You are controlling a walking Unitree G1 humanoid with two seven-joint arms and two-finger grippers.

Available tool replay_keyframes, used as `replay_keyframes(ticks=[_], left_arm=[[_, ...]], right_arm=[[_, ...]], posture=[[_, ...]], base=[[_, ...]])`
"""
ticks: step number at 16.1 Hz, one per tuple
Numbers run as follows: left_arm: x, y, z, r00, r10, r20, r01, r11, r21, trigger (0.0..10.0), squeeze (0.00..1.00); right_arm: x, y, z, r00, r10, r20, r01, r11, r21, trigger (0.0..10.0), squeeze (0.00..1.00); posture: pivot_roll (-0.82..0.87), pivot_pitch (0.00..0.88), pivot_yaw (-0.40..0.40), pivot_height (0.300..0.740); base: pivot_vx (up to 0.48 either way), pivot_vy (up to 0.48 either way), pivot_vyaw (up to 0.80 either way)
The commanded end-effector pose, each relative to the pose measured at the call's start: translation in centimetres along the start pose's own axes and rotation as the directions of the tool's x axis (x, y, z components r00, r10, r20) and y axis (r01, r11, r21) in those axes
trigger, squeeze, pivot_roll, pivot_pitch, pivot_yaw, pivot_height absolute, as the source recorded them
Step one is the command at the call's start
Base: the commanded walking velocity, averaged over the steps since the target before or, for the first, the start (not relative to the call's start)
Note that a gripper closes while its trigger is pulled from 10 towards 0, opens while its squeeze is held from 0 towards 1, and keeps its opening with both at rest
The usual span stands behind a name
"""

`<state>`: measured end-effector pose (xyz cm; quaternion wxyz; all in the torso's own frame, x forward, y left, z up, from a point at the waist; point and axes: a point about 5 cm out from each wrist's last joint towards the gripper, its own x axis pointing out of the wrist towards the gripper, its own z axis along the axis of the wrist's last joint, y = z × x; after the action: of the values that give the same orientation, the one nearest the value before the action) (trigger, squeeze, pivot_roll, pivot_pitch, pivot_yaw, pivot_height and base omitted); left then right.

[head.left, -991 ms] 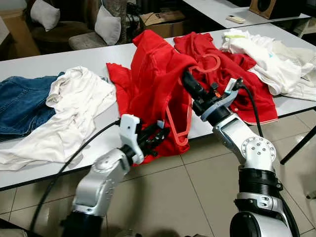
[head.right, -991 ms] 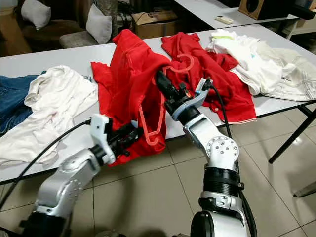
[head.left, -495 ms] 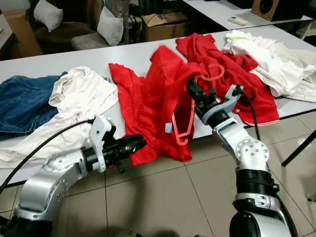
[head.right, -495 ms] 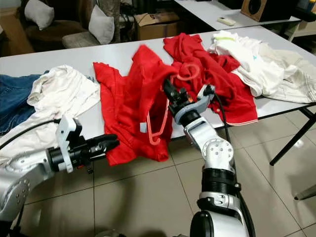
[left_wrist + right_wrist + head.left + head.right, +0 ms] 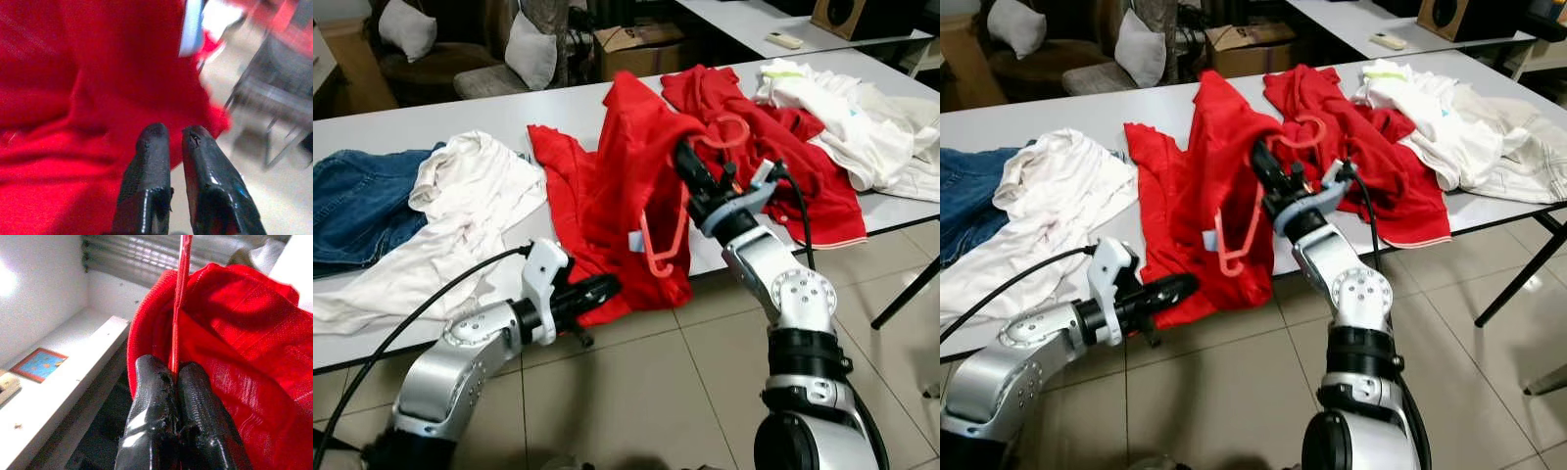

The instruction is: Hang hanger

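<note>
A white table (image 5: 460, 122) carries blue jeans (image 5: 357, 201) at its left end, with a white shirt (image 5: 460, 215) overlapping them. At the right end lies a heap of white clothes (image 5: 842, 108), and beyond it a second table holds what looks like a remote (image 5: 781, 39). Behind stand a cardboard box (image 5: 631, 49) and chairs with white cushions (image 5: 530, 47)

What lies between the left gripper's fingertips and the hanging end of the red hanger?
In the left eye view, the hem of the red shirt hangs between the left gripper and the red hanger.
</note>
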<state>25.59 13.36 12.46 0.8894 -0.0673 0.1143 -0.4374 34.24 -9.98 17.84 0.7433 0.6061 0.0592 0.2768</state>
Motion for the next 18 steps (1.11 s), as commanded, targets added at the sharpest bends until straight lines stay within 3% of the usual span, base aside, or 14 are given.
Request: replay_keyframes(ticks=[1,6,9,14,18], left_arm=[[-0.3,0.0,0.7,0.998,0.003,0.069,-0.001,0.999,-0.039,10.0,1.00],[0.9,-1.0,0.5,0.988,0.021,0.153,-0.007,0.996,-0.091,10.0,1.00],[1.2,-1.9,0.7,0.984,-0.049,0.172,0.070,0.990,-0.121,10.0,1.00],[0.4,-3.1,0.4,0.970,-0.183,0.162,0.208,0.966,-0.152,10.0,1.00],[1.0,-2.3,0.4,0.983,-0.115,0.140,0.132,0.985,-0.115,10.0,1.00]], right_arm=[[0.5,1.4,-0.1,0.997,0.066,-0.028,-0.066,0.998,-0.009,10.0,0.00],[-0.1,1.8,-0.4,0.993,0.100,-0.070,-0.099,0.995,0.021,10.0,0.00],[0.3,1.9,-0.2,0.993,0.092,-0.079,-0.091,0.996,0.012,10.0,0.00],[0.1,1.6,-0.1,0.995,0.080,-0.063,-0.078,0.997,0.019,10.0,0.00],[0.3,1.7,-0.3,0.995,0.084,-0.061,-0.082,0.996,0.025,10.0,0.00]], posture=[[-0.05,0.000,0.042,0.740],[-0.06,0.000,0.029,0.740],[-0.06,0.000,0.019,0.740],[-0.05,0.000,0.024,0.740],[-0.05,0.000,0.027,0.740]], base=[[0.000,0.000,0.00],[0.000,0.000,0.00],[0.000,0.000,0.00],[0.000,0.000,0.00],[0.000,0.000,0.00]])
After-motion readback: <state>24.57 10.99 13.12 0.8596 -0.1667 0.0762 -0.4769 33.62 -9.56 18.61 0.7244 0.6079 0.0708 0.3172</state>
